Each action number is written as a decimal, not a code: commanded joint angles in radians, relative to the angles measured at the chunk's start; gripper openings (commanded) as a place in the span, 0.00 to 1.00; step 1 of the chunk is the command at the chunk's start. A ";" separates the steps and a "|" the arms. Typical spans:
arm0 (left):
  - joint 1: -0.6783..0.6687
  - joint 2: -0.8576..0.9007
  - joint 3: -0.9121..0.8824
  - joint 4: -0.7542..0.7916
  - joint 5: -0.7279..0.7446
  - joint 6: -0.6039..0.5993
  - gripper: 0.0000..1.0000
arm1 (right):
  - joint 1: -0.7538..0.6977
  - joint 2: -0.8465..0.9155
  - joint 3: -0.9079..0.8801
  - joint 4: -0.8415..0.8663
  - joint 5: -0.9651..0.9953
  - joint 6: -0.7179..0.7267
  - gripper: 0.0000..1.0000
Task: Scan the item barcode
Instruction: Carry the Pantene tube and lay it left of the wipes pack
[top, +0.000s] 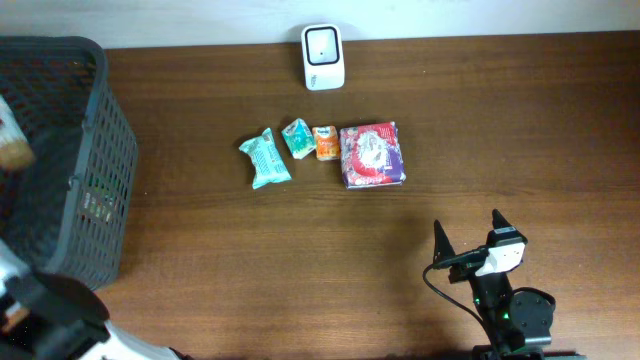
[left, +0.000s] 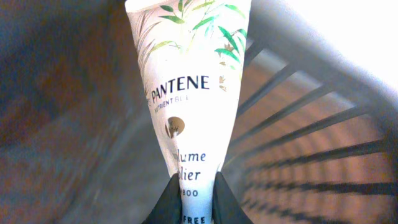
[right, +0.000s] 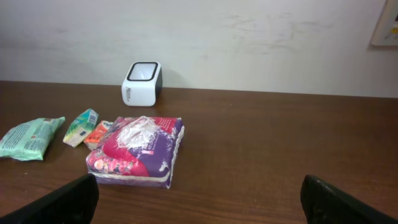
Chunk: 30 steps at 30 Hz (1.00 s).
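Though overhead leaves the grip unclear | left wrist: fingers (left: 165, 205) pinch Pantene tube (left: 186, 87)

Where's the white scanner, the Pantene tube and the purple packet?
white scanner (top: 323, 57): overhead view, middle of its body.
Pantene tube (left: 186, 87): left wrist view, its printed name.
purple packet (right: 138, 149): right wrist view, top face.

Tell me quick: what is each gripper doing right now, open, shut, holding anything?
Left gripper: closed on the white tube.
Right gripper: open, holding nothing.
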 joint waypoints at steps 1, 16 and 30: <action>-0.002 -0.169 0.130 0.026 0.238 -0.141 0.00 | -0.006 -0.006 -0.009 0.000 -0.006 -0.006 0.99; -0.540 -0.233 0.109 -0.177 0.018 -0.360 0.00 | -0.006 -0.006 -0.009 0.000 -0.006 -0.006 0.99; -0.880 0.192 0.108 -0.302 -0.559 -0.361 0.00 | -0.006 -0.006 -0.009 0.000 -0.006 -0.006 0.99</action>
